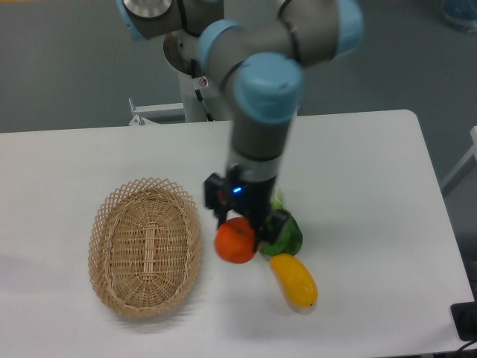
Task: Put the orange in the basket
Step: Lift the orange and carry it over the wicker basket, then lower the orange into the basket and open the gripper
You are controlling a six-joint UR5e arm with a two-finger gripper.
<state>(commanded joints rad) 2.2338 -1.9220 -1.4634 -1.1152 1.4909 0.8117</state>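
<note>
White table (373, 186), grey floor; end effector (240, 227) grips orange (235, 241).

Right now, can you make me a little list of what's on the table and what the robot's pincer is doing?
pincer: shut on the orange
orange: held between the basket and the other fruit, not yet over the basket
basket: oval wicker, on the left of the table, nothing inside
yellow fruit: lying on the table, right of the orange
green vegetable: partly hidden behind the pincer, just above the yellow fruit
sweet potato: not visible; the arm covers that spot
table: white
</note>
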